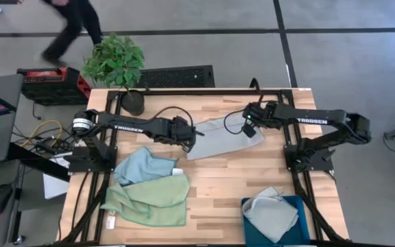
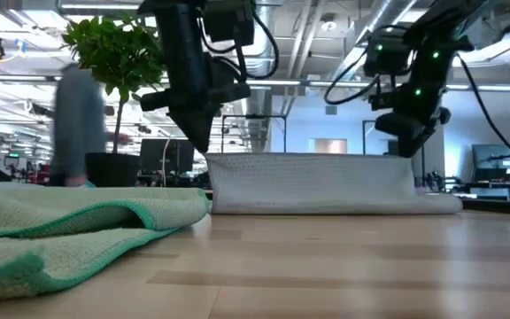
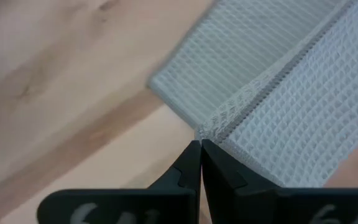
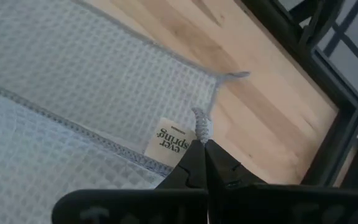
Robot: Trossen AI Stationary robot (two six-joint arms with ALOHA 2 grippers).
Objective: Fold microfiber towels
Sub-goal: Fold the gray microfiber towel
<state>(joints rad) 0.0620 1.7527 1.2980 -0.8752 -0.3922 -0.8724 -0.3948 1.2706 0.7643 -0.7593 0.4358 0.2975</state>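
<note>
A light grey microfiber towel point(image 1: 218, 137) is at mid-table, held between my two grippers. My left gripper point(image 1: 188, 134) is shut on its left end and my right gripper point(image 1: 249, 129) is shut on its right end. In the low view the towel point(image 2: 312, 182) stands as a low sheet, its bottom fold resting on the wood. A light blue towel point(image 1: 140, 165) lies crumpled at the near left, partly on a pale green towel point(image 1: 151, 199). Another grey towel point(image 1: 270, 214) lies in the teal bin point(image 1: 288, 237). My left gripper pinches the towel's hemmed corner point(image 3: 215, 129) between its two fingertips, slanting down from above. That corner is lifted; a lower layer point(image 3: 185, 93) lies on the table beneath. The top edge point(image 2: 308, 156) runs straight toward the other gripper. My right gripper pinches the tip of the towel's corner point(image 4: 201, 127) between its two fingertips, slanting down from above, beside the white label point(image 4: 166, 142). The corner is raised off the table. The towel hangs below, its lower layer point(image 4: 104, 68) flat on the wood.
A potted plant point(image 1: 115, 65) stands at the table's far left corner. The teal bin fills the near right corner. Bare wood point(image 1: 218, 192) lies between the green towel and the bin. A person walks on the floor beyond the far edge.
</note>
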